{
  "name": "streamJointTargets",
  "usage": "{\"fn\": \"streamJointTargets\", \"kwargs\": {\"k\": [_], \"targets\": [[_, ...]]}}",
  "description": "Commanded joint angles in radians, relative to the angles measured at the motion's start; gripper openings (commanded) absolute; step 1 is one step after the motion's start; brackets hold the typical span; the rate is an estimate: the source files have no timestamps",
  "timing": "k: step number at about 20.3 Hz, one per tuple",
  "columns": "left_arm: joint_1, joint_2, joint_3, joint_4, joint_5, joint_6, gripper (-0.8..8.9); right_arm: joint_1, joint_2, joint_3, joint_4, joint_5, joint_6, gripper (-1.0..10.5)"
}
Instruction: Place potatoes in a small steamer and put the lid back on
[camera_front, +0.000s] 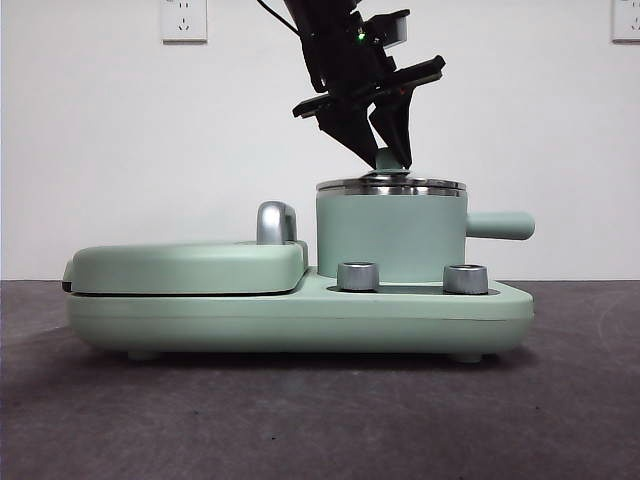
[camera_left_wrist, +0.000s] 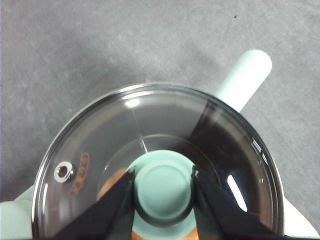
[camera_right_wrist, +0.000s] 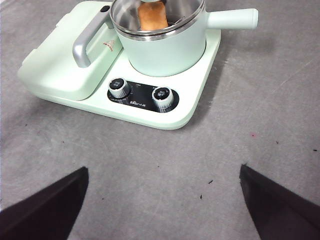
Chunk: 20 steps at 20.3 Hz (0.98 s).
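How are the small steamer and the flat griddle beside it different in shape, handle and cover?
The small steamer is a tall cylinder; the griddle is low and flat. The steamer's handle is a stubby green bar pointing sideways; the griddle's handle is chrome. The steamer carries a clear glass lid; the griddle's cover is opaque green. Both are mint green and share one base.

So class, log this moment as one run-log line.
potato: in steamer | lid: on steamer | left gripper: shut on lid knob | right gripper: open, waiting
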Motion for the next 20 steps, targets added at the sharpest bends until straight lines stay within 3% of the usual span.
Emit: {"fn": "streamJointTargets", "kwargs": {"k": [1,7,12,20], "targets": [[-0.010,0.037,0.027,-0.013,-0.006,-0.013,0.26,0.006,0.003,0.006,0.010,0.005,0.018,4.8],[-0.024,0.039,0.028,-0.016,-0.006,-0.031,0.56,0.006,0.003,0.006,0.016,0.005,0.018,4.8],[-0.022,0.038,0.087,-0.045,-0.006,-0.057,5.23,0.006,0.003,0.006,0.019,0.004,0.018,4.8],[-0.019,-0.172,0.156,-0.344,-0.006,-0.058,5.30,0.006,0.003,0.006,0.027,0.003,0.016,4.8]]}}
